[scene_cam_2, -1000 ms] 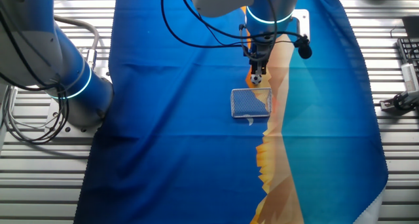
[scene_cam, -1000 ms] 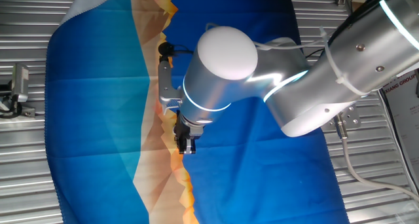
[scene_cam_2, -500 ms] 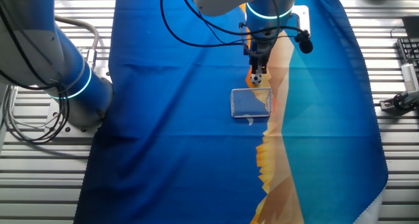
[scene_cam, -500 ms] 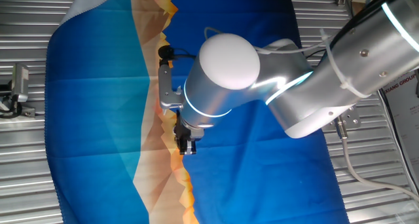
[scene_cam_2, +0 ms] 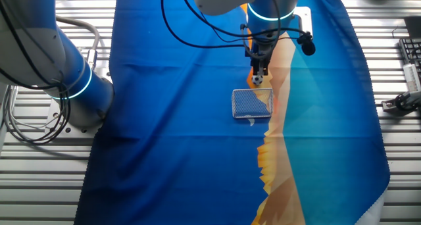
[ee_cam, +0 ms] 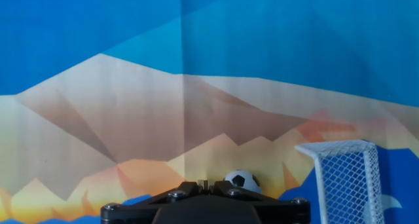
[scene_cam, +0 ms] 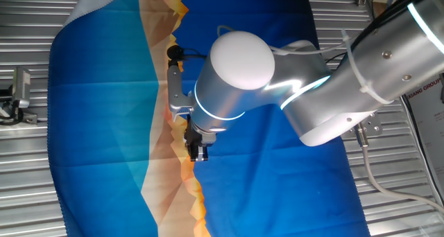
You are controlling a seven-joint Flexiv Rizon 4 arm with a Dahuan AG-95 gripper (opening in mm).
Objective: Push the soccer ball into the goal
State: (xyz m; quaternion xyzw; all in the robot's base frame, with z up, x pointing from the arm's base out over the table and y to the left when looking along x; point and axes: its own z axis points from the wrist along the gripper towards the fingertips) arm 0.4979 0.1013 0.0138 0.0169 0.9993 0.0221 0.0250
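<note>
Cloth (scene_cam_2: 164, 106) in blue and orange covers your worktop (scene_cam_2: 46, 185), with the arm (scene_cam: 291, 91) reaching over it. Your goal (scene_cam_2: 252, 103) sits mid-cloth; the pincer (scene_cam_2: 258, 72) hangs just beyond it, and it stands closed. Your ball (ee_cam: 241, 181) rests just beside the goal's mouth, outside it.

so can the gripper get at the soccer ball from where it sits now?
Probably yes. The gripper hangs right at the soccer ball, nothing visible between them; the goal lies just beyond. Whether they touch cannot be told.
</note>
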